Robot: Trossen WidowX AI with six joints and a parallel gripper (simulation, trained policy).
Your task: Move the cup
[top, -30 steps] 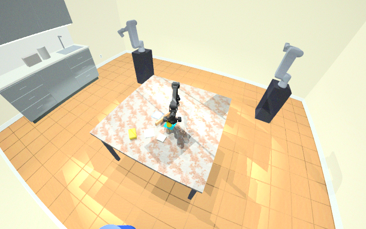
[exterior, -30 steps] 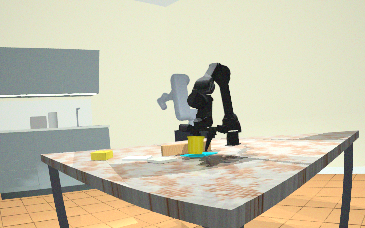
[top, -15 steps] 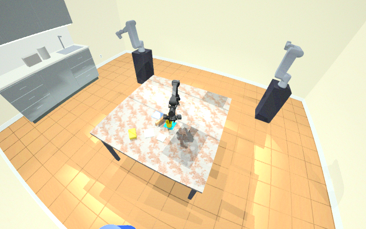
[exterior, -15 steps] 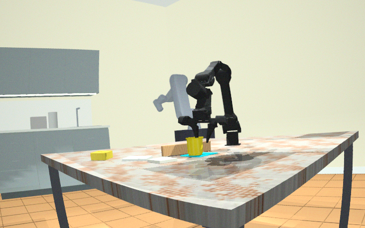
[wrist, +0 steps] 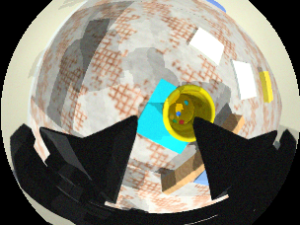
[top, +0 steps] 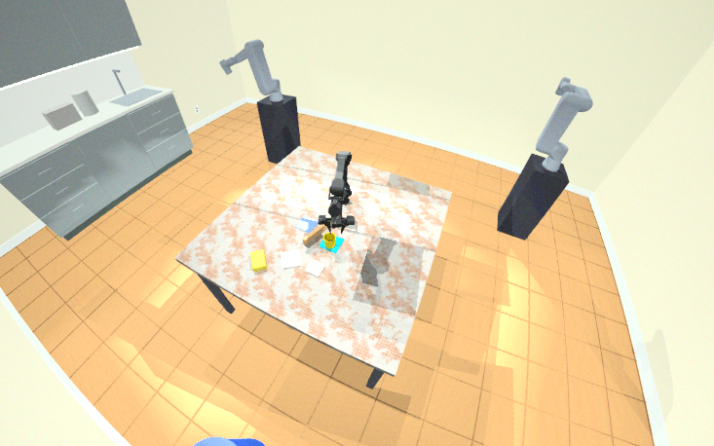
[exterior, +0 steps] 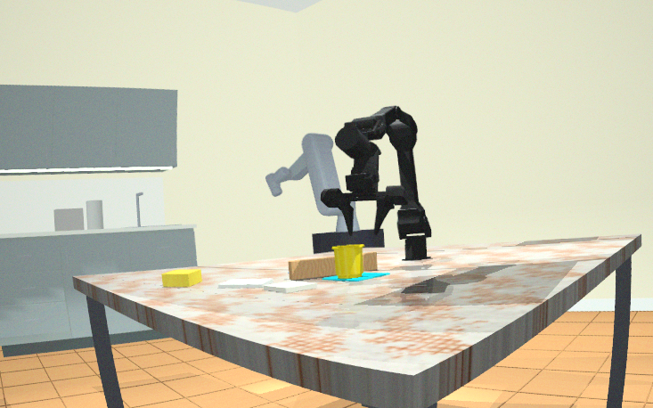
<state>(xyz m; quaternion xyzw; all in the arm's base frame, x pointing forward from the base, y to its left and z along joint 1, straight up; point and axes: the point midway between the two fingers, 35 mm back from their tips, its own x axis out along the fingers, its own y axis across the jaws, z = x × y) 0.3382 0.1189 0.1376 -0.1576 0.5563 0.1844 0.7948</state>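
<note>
The yellow cup [top: 329, 239] [exterior: 348, 261] [wrist: 204, 111] stands upright on the cyan pad [top: 339, 243] [exterior: 376, 275] [wrist: 152, 118], toward one side of it. Several small coloured marbles [wrist: 180, 114] lie inside the cup; none show outside it. The blue pad [top: 311, 222] [wrist: 201, 178] is behind the wooden block, partly hidden. My gripper [top: 335, 230] [exterior: 363, 233] [wrist: 166, 120] is open and empty, with its fingertips above the cup's rim. In the wrist view the cup shows off to the right, partly behind the right finger.
A wooden block [top: 313, 238] [exterior: 313, 267] [wrist: 182, 174] stands close beside the cup, between the two pads. Two white flat tiles [top: 291, 259] [exterior: 289, 286] [wrist: 244, 79] and a yellow block [top: 258, 260] [exterior: 181, 277] [wrist: 266, 86] lie farther off on the table.
</note>
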